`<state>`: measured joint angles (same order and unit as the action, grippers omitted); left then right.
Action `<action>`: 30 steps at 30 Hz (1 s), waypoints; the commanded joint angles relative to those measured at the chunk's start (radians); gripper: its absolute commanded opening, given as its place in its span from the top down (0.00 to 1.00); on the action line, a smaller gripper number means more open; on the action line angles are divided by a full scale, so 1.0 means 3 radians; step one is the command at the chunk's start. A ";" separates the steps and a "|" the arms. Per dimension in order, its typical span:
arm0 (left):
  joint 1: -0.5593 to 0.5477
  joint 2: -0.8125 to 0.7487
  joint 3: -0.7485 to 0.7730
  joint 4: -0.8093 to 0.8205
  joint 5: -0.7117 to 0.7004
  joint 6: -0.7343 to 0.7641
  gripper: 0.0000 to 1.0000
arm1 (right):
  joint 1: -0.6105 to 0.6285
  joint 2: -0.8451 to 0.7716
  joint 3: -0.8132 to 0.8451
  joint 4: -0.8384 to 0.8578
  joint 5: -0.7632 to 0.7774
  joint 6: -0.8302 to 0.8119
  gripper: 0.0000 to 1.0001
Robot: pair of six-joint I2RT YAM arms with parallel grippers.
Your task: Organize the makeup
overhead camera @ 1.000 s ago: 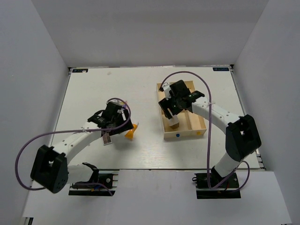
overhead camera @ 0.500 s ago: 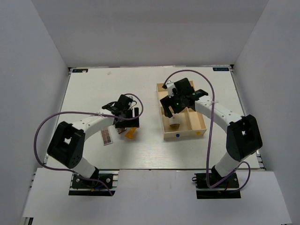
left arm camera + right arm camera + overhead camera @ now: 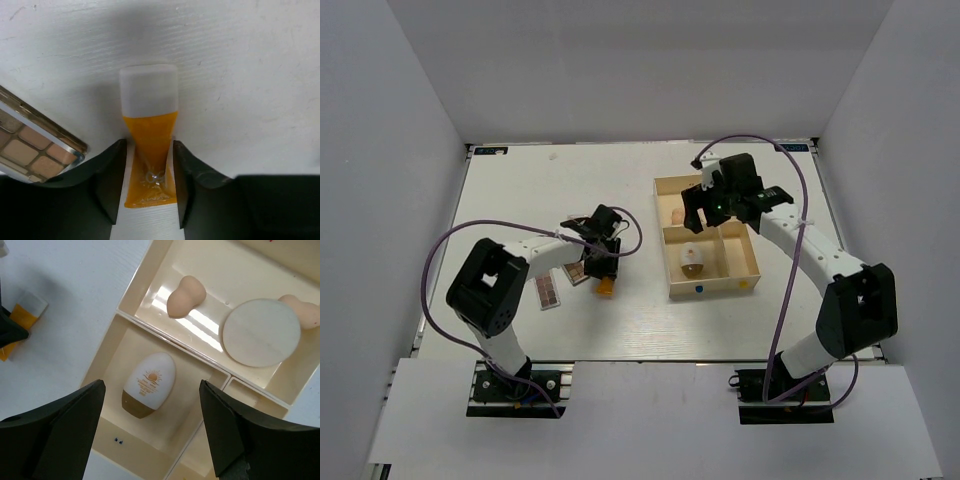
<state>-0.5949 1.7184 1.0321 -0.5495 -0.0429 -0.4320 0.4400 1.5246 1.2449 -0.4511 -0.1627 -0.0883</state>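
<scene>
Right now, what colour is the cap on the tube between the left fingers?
Translucent white cap on an orange tube; left wrist view shows it best.

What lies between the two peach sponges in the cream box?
Seen in the right wrist view: the round cream disc; one peach sponge lies apart from it, the other peach sponge sits against its edge.
</scene>
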 commanded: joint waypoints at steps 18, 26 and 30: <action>-0.0190 -0.0411 0.0992 0.0594 0.1190 -0.0027 0.58 | -0.0562 -0.0424 -0.0192 0.0328 -0.0235 0.0136 0.31; -0.0308 0.0024 0.1493 0.0274 0.0775 -0.0033 0.38 | -0.0674 -0.0495 -0.0258 0.0328 -0.0296 0.0126 0.29; -0.0242 -0.0199 0.1229 -0.0208 0.0328 0.0090 0.27 | -0.0725 -0.0551 -0.0361 0.0348 -0.0327 0.0105 0.26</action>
<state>-0.6888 1.7359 1.4315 -0.4805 0.1772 -0.4328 0.2359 1.3994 1.1553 -0.3828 -0.2359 -0.0563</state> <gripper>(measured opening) 0.721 0.732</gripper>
